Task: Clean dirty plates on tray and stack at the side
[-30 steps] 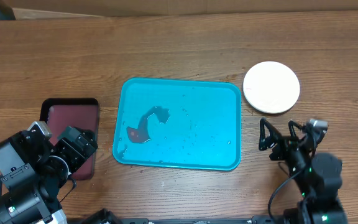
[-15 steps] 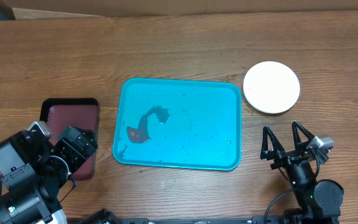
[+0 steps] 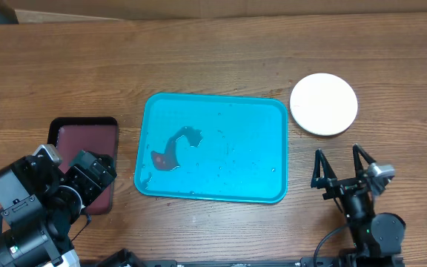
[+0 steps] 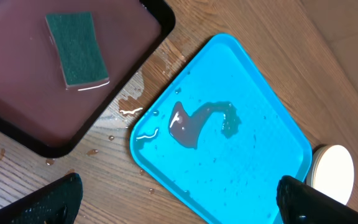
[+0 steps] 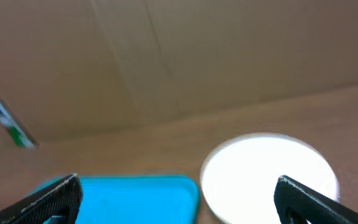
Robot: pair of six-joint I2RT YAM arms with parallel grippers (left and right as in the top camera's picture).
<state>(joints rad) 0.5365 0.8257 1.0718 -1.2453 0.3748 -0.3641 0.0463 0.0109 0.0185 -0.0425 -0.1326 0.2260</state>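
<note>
**Spread wide, gripping nothing**

The right claw (image 3: 337, 157) stands spread and empty, near the round white plastic plate (image 3: 324, 104) on the wooden tabletop (image 3: 199, 59). The plate lies just right of the large turquoise rectangular plastic tray (image 3: 250, 141). The left claw (image 4: 178, 186), likewise spread, hangs by the black-rimmed maroon tray (image 4: 17, 93) holding a green sponge (image 4: 78, 50).

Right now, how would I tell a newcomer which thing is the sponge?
Start at the big turquoise tray and go to the smaller black-rimmed maroon tray beside it, on the robot's left. The sponge lies flat inside that tray, a dark-green rectangular block, unlike the round white plate at the turquoise tray's other side.
</note>
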